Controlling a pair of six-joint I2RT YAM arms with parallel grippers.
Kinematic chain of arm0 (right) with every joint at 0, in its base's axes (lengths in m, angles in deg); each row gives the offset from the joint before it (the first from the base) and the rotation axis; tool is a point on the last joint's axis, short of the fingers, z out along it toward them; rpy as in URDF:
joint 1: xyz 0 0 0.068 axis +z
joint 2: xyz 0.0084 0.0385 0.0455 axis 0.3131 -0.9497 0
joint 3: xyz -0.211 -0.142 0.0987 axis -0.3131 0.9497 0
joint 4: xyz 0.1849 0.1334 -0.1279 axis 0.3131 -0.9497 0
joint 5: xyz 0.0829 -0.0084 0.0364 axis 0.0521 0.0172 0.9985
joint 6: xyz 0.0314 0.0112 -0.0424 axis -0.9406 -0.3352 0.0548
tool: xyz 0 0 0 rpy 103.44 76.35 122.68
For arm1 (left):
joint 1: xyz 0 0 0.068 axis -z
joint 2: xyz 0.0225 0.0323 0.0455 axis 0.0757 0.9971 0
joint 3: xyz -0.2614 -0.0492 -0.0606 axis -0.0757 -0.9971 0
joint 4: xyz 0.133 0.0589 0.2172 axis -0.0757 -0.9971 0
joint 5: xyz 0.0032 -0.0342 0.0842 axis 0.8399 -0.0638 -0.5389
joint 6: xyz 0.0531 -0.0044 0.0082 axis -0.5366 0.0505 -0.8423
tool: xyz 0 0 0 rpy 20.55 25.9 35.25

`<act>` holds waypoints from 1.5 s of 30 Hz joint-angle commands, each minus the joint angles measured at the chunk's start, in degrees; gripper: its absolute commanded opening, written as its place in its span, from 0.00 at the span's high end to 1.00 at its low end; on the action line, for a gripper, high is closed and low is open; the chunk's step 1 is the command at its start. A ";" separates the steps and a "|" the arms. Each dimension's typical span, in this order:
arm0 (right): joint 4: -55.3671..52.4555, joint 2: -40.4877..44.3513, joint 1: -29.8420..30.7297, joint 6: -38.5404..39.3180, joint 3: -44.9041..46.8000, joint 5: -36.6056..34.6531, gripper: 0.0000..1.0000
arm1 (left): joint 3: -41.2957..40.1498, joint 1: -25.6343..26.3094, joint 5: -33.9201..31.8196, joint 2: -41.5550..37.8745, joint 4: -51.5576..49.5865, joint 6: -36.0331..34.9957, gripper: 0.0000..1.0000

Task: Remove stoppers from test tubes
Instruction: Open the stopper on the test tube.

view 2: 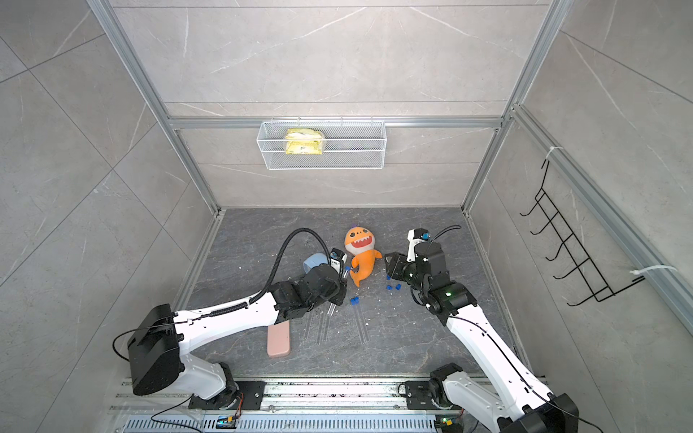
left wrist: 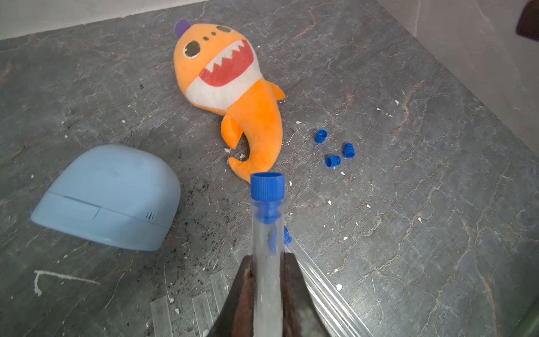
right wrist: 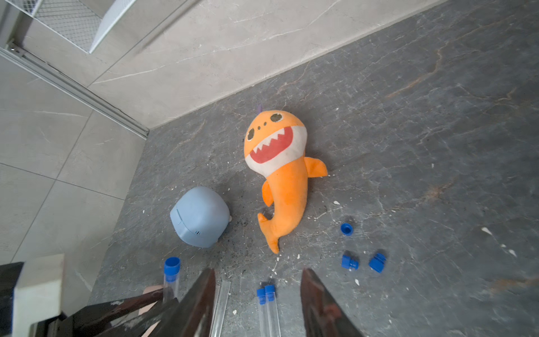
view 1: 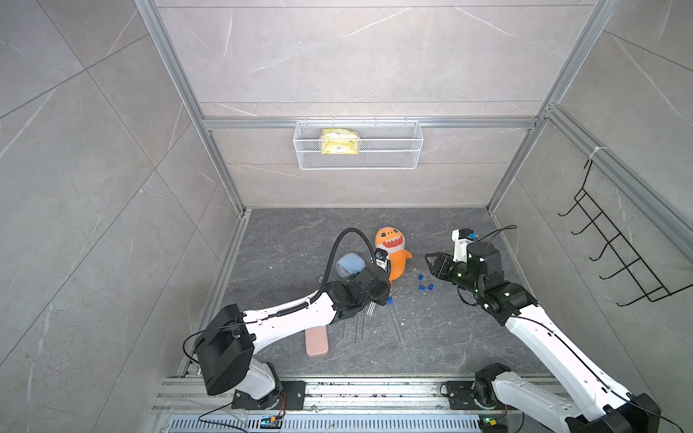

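Observation:
My left gripper (left wrist: 267, 262) is shut on a clear test tube (left wrist: 267, 230), held off the floor, with a blue stopper (left wrist: 267, 184) plugged in its end. The same capped tube (right wrist: 170, 281) shows in the right wrist view. My right gripper (right wrist: 258, 272) stands open and empty above the floor, to the right of the plush toy in both top views (view 1: 431, 262). On the floor lie two tubes (right wrist: 269, 318) side by side, each with its stopper (right wrist: 267, 291) in. Three loose stoppers (view 1: 422, 288) (right wrist: 349, 262) lie on the floor. Several uncapped tubes (view 1: 356, 326) lie by my left arm.
An orange plush shark (view 1: 392, 258) lies mid-floor between the arms. A pale blue, rounded plastic case lies to its left. A pink case (view 1: 317, 341) lies near the front, partly under my left arm. A wire basket (view 1: 358, 144) hangs on the back wall, a black hook rack (view 1: 618, 255) on the right wall.

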 commanded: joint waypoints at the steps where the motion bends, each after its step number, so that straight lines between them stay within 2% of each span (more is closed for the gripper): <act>1: 3.23 1.27 0.29 -0.01 0.24 2.93 0.50 | -0.35 -0.52 4.95 -0.42 6.25 -5.45 0.92; 8: 10.59 1.81 0.30 -4.52 3.39 9.70 0.51 | -5.50 -0.93 8.90 -1.00 12.57 -6.52 0.93; 13: 16.77 0.34 0.28 -9.60 5.81 13.15 0.53 | -11.22 -0.87 8.95 -3.45 17.19 -5.46 0.93; 19: 20.72 -4.77 1.19 -12.13 6.43 16.58 0.55 | -13.00 -0.43 7.88 -4.88 18.54 -5.11 0.93; 33: 24.55 -13.67 5.70 -10.95 5.85 18.05 0.58 | -7.37 -0.62 7.52 -2.05 18.67 -8.61 0.95; 45: 25.87 -14.83 6.38 -10.43 5.02 18.43 0.62 | -5.57 -0.91 8.18 -0.94 18.06 -8.87 0.96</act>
